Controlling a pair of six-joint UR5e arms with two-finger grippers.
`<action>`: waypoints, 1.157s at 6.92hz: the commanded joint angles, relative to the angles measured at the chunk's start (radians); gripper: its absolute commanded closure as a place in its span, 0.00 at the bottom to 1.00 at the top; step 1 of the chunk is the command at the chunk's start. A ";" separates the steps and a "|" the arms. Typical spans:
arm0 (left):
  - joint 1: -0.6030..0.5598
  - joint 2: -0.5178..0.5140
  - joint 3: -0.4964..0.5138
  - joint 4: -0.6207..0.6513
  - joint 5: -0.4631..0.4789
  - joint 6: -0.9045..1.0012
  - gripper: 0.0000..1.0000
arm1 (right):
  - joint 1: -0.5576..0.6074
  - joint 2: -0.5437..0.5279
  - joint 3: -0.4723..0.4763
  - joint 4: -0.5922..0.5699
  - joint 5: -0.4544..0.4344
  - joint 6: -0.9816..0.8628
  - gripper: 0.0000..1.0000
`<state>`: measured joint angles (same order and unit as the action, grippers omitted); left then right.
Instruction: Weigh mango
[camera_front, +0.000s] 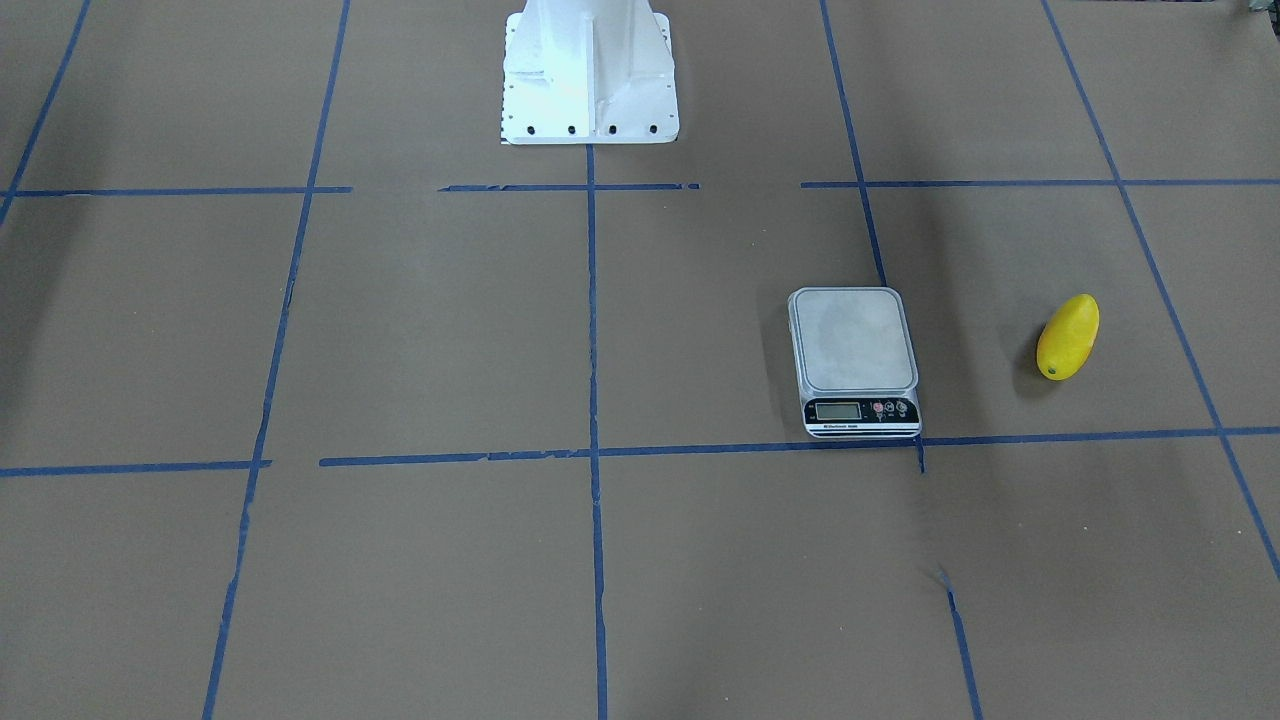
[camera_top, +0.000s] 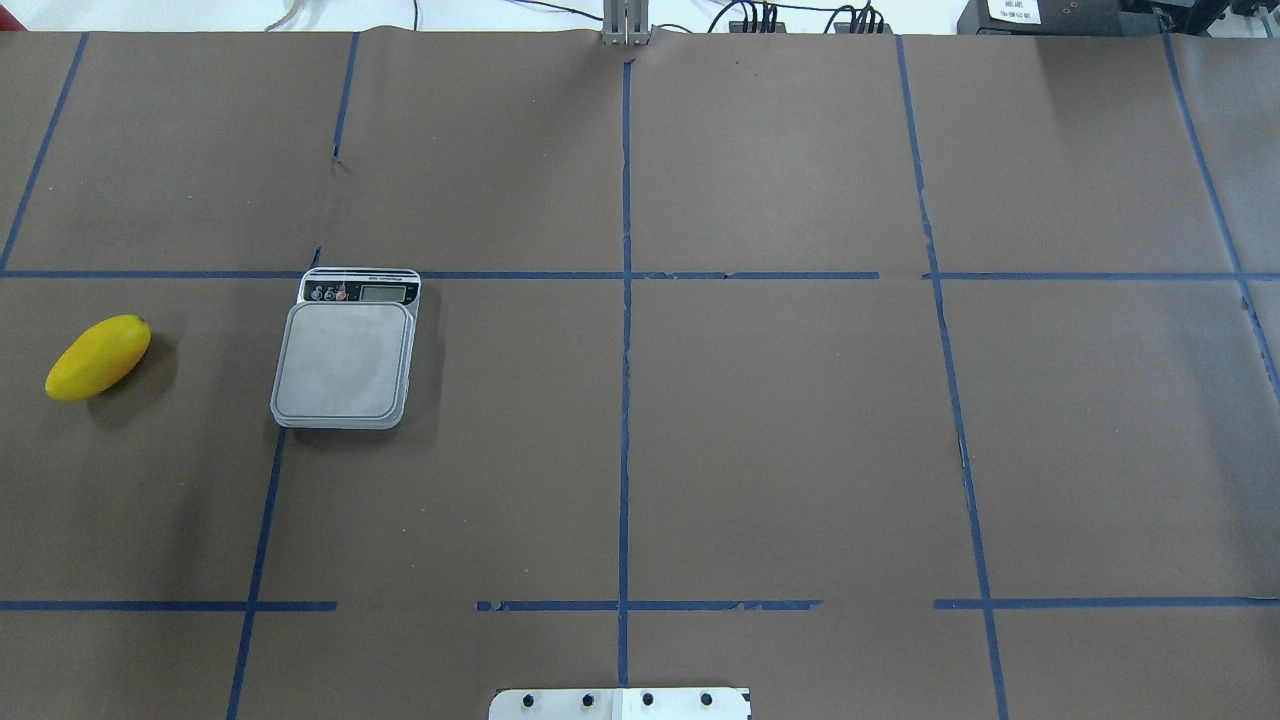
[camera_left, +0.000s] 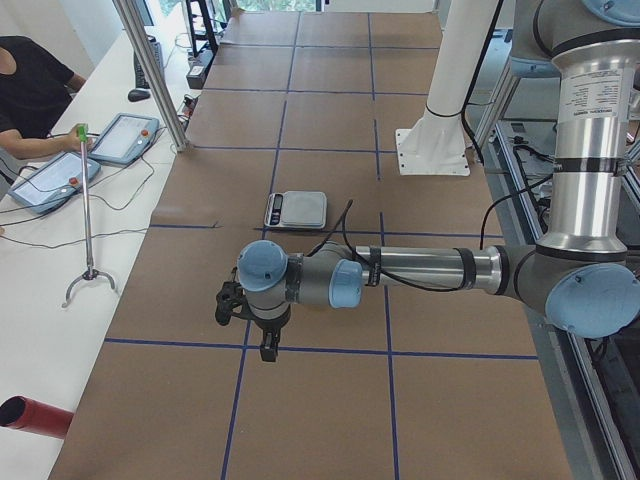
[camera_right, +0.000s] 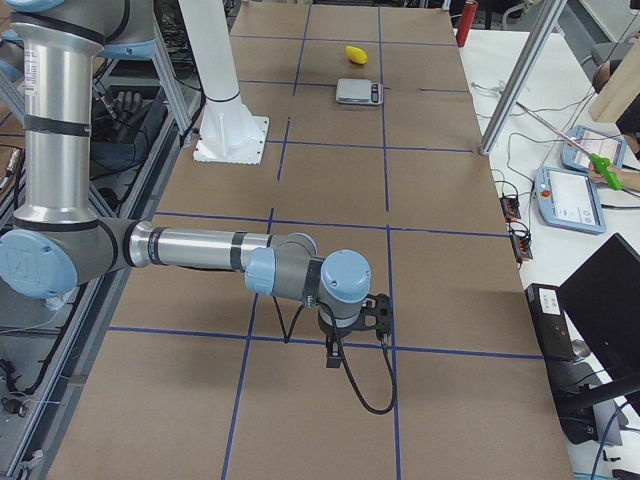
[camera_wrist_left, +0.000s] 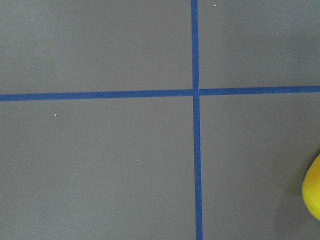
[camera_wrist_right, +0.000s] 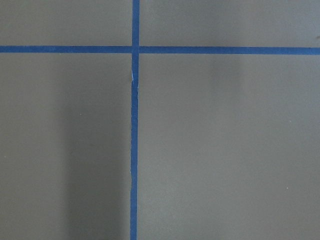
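The mango (camera_top: 98, 357) lies on its side on the brown table (camera_top: 780, 450), well apart from the scale (camera_top: 345, 360) and on the scale's left in the overhead view, its small dark tip at the end turned away from the robot. It is not on the plate, so the weighing has not begun; the step in hand, as I judge it, is the reach for the fruit.

The left gripper (camera_left: 268, 345) hangs above the table to the left of the scale, pointing down. It shows only in the side view, so I cannot tell how far its jaws stand apart, and I see nothing in them. Its wrist camera catches just a yellow sliver of the mango at the frame's right edge. The arm probably hides the fruit in that side view.

The scale sits with its display end away from the robot.

Far to the right of the scale, the right gripper (camera_right: 333, 356) hangs over a crossing of blue tape lines (camera_wrist_right: 134, 50). Again I cannot tell its opening, and nothing is seen in it.

The next move calls for the left arm to centre over the mango and take it across its narrow width. The skin looks smooth, so a squeeze off centre may let it slip. Then it goes to the middle of the plate.
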<state>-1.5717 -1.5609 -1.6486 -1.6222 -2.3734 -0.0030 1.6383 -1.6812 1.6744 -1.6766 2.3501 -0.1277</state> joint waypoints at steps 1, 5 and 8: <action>0.072 -0.028 -0.226 0.098 0.009 -0.117 0.00 | 0.000 0.000 0.001 0.000 0.000 0.000 0.00; 0.378 -0.092 -0.276 0.115 0.075 -0.305 0.00 | 0.000 0.000 -0.001 0.000 0.000 0.000 0.00; 0.436 -0.020 -0.021 -0.401 0.086 -0.504 0.00 | 0.000 -0.002 0.001 0.000 0.000 -0.001 0.00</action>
<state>-1.1627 -1.6202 -1.7467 -1.8278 -2.2925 -0.4253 1.6383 -1.6815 1.6743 -1.6766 2.3500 -0.1276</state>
